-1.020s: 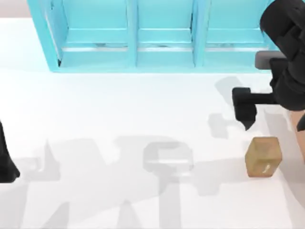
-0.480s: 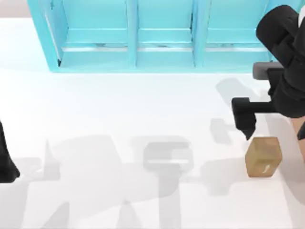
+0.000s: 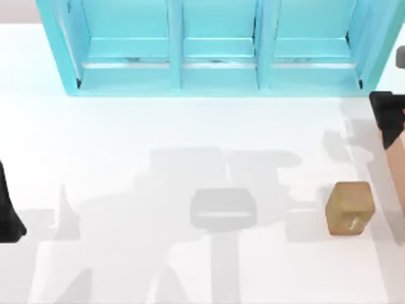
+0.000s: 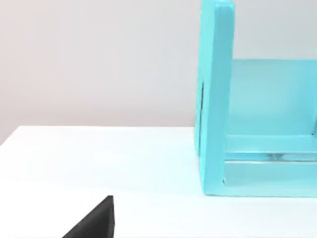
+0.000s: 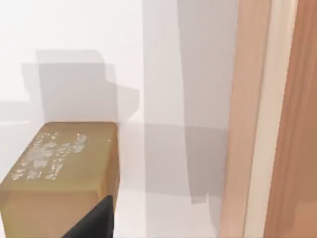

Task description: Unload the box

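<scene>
box (image 3: 395,166): right edge of top view, wall only
carton (image 3: 349,208): just beside it
shelf (image 3: 215,47): top
right pincer (image 3: 387,120): over the wall, can't tell its grip

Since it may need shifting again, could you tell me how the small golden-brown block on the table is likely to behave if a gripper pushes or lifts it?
The golden-brown block has flat faces and squarish edges, so it will probably slide rather than roll. It looks about as tall as wide, so a high push might tip it. Its smooth faces may be a little slippery to pinch. The right gripper is at the table's right edge, clear of it.
</scene>
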Motion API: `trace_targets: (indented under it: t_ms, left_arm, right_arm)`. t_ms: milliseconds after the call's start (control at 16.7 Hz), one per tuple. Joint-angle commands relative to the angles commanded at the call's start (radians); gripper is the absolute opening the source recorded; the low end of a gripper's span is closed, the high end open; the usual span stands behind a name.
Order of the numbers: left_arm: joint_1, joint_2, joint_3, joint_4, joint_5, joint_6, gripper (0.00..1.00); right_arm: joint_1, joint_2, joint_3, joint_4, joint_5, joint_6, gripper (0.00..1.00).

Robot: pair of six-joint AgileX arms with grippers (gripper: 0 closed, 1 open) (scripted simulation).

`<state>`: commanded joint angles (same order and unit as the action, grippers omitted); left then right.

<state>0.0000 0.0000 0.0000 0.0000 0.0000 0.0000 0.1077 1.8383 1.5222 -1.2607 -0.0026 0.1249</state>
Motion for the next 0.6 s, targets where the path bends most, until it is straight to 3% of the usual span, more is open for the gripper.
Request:
trace_targets:
  t_ms: [300, 600]
  left_arm:
    - [0.000, 0.000, 0.000, 0.000, 0.000, 0.000, 1.00]
    - [0.000, 0.000, 0.000, 0.000, 0.000, 0.000, 1.00]
  right_arm:
    - [-0.321, 0.079, 0.164, -0.085, -0.001, -0.299, 1.00]
    - [-0.431, 0.104, 0.228, -0.117, -0.003, -0.409, 1.00]
